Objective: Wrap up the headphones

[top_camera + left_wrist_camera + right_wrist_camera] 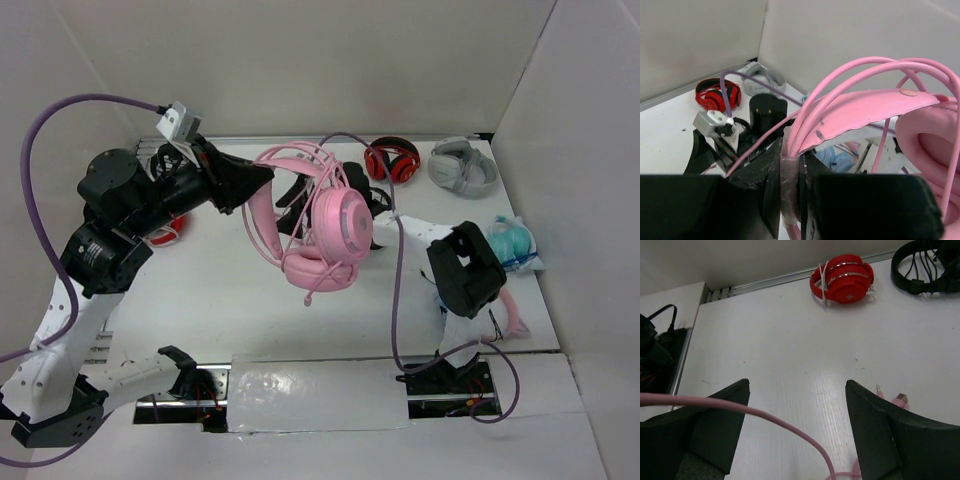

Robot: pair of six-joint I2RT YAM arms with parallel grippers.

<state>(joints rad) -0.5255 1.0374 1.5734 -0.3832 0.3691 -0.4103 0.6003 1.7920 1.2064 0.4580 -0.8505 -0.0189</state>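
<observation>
The left gripper (790, 172) is clamped on the thin headband wires of the headphones (325, 225) and appears to hold them up off the desk (220, 290), probably so the cable (790, 426) hangs free for winding. The right gripper (797, 432) stands apart, the cable crossing between its fingers, placed to catch it.

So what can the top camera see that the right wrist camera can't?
Only the top view shows the pink headphones, held by the left gripper, and the grey headphones. Only the right wrist view shows the gap between the right gripper's open fingers and a pink plug lying on the table. Both show the thin pink cable and the white table.
</observation>
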